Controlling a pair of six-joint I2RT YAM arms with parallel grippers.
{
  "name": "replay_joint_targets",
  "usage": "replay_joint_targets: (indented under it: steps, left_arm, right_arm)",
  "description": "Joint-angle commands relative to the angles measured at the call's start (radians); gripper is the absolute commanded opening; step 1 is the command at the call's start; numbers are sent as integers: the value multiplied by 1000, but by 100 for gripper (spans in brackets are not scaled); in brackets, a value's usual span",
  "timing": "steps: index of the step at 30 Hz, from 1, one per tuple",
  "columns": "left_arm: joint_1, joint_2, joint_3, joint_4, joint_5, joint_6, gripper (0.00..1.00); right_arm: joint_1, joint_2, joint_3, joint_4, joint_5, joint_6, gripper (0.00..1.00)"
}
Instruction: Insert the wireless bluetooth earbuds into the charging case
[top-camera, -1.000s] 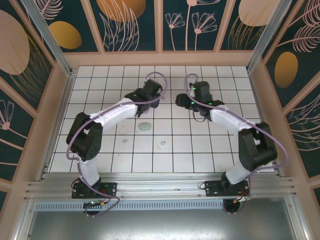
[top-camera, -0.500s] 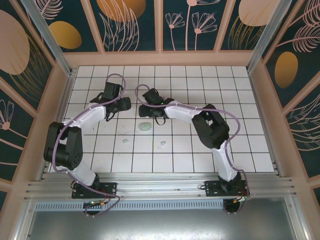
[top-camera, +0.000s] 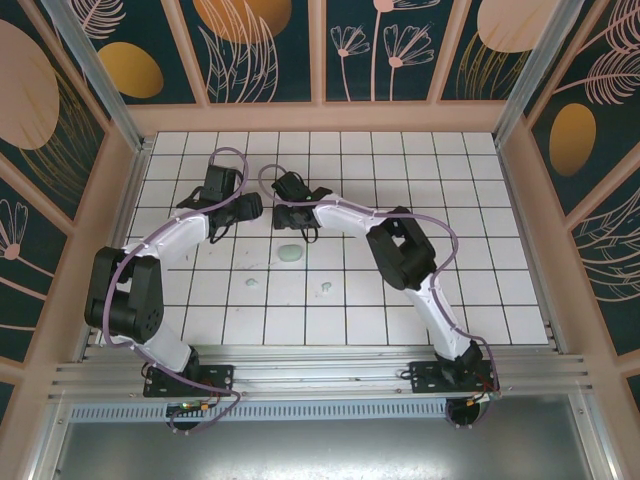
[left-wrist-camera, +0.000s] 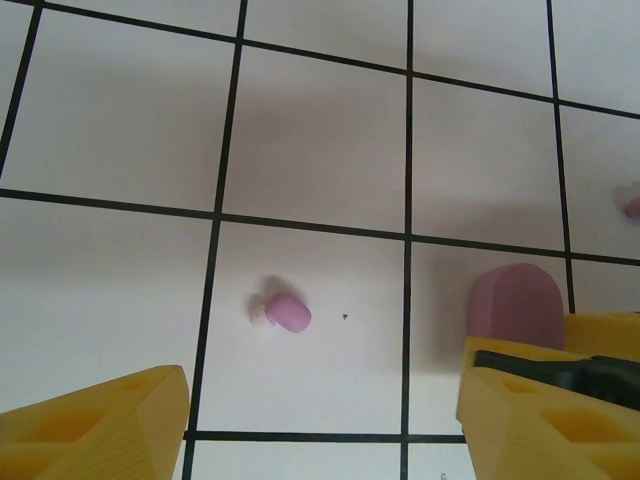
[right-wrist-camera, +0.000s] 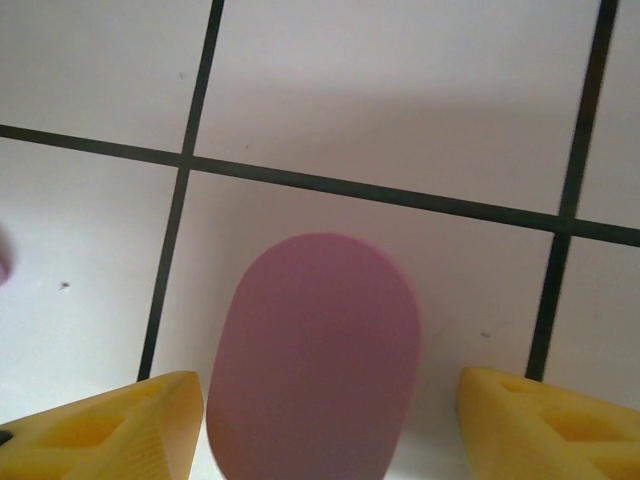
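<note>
The left arm (top-camera: 175, 235) is folded at the elbow near the left side and reached forward and to the right, with the left hand (top-camera: 243, 208) held low and its yellow fingers (left-wrist-camera: 95, 425) spread wide. The right arm (top-camera: 400, 250) is stretched far across to the left with the elbow raised midway. The right hand (top-camera: 297, 218) is set near the left one, its fingers (right-wrist-camera: 545, 425) likewise wide apart.

- The top external camera sits high above and behind the arm bases (top-camera: 190, 380). It tilts down over the whole tiled surface (top-camera: 400, 300) from far off.
- The left wrist camera is close above the tiles, looking steeply down.
- The right wrist camera is nearer still, facing almost straight down.
- Both wrist views share the purple charging case (left-wrist-camera: 515, 305), which is low right for the left wrist and central and large for the right wrist.
</note>
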Motion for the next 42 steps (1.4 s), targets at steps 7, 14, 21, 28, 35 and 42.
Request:
replay_joint_targets:
  steps: [7,14,21,28,35,42]
  left_arm:
    - [17,-26,-35,18,5,12,71]
    - [24,-69,-47,16,20,51,71]
    - [26,-198,-127,95,137,162,72]
    - [26,-321,-226,323,618,281,70]
    - [25,-470,-407,696,966,371,71]
    - [1,-466,-370,564,1052,534,69]
  right_arm:
    - [5,54,80,-74,70,-80,43]
    - [5,-38,-27,-19,22,-241,23]
    - [-56,-261,-216,-6,-193,-539,14]
    - [-117,-461,-258,-183,-523,-862,13]
    - [-159,-538,-140,-438,-668,-1033,13]
    - [-167,-595,-117,-532,-728,-1128,13]
